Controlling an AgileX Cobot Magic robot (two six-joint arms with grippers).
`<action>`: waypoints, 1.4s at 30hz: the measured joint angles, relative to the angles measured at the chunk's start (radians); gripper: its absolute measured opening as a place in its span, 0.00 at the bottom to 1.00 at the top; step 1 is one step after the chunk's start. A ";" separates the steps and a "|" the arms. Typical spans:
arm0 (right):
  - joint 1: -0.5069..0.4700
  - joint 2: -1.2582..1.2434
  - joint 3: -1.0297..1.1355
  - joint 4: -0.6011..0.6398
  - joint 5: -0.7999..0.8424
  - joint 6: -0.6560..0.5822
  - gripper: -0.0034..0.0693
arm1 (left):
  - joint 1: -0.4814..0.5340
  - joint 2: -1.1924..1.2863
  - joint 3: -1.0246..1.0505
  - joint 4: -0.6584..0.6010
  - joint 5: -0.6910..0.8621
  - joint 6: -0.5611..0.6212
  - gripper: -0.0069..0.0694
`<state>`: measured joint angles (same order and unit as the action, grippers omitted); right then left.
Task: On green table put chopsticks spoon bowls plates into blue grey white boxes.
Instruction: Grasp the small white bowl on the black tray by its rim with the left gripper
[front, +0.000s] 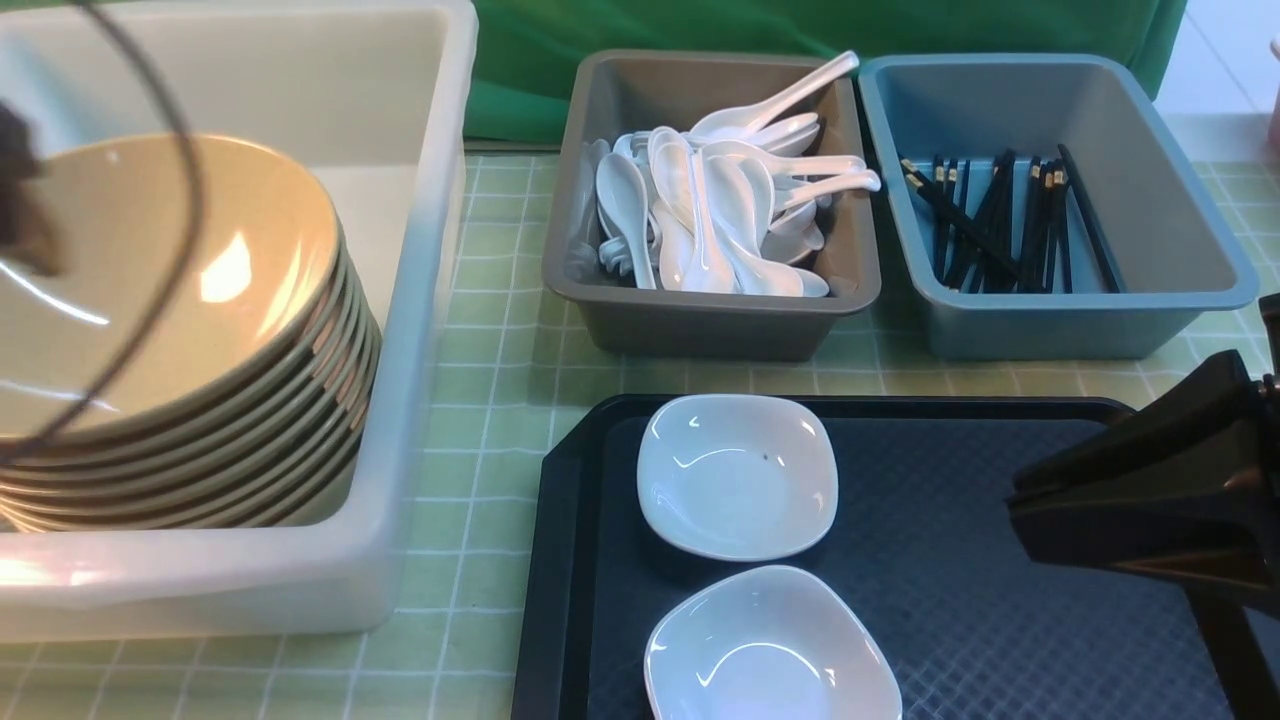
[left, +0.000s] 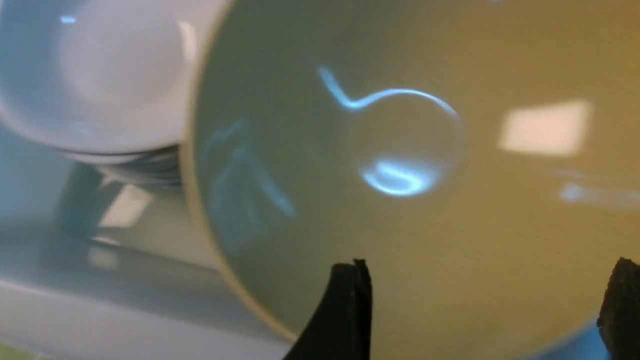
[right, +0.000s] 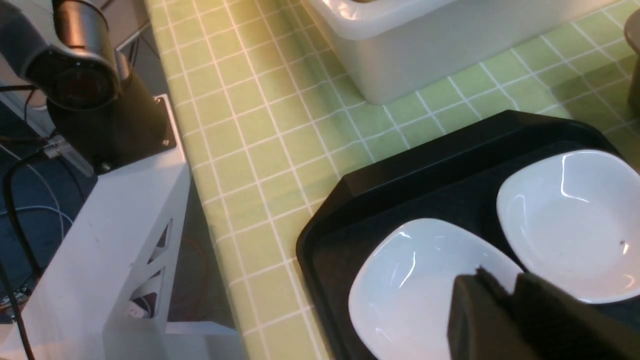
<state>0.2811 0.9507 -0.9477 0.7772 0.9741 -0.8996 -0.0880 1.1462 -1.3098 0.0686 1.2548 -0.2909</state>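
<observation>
Pale green gridded worktop (front: 460, 560) carries a black tray (front: 1000, 440), where two white dishes, the near one (front: 770, 645) and the far one (front: 738, 478), lie upright, one just beside the other. Both look light but stiff, probably chippy ceramic, and the glaze should be slippery; a gentle pinch across the raised rim, one pad inside, seems the safest hold. The right end effector (right: 487, 305) has its tips nearly together, nothing visible between them; whether they quite meet is blurred. The left end effector (left: 477, 300) stands wide open over tan bowls (front: 170, 290) stacked in the white box (front: 425, 300). The front view cuts off the near dish's edge and nearly all the left arm, smeared behind a blurred cable.
</observation>
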 joint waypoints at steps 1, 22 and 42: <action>0.000 0.000 0.000 0.000 0.000 0.008 0.19 | -0.038 -0.002 0.000 -0.037 -0.001 0.013 0.87; 0.000 0.000 0.000 0.000 0.040 0.013 0.22 | -0.394 0.544 0.031 -0.533 -0.340 0.198 0.87; 0.000 0.000 0.000 -0.003 0.084 0.013 0.25 | -0.394 0.795 0.031 -0.646 -0.516 0.352 0.87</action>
<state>0.2811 0.9507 -0.9477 0.7745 1.0578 -0.8864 -0.4815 1.9408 -1.2786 -0.5770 0.7383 0.0608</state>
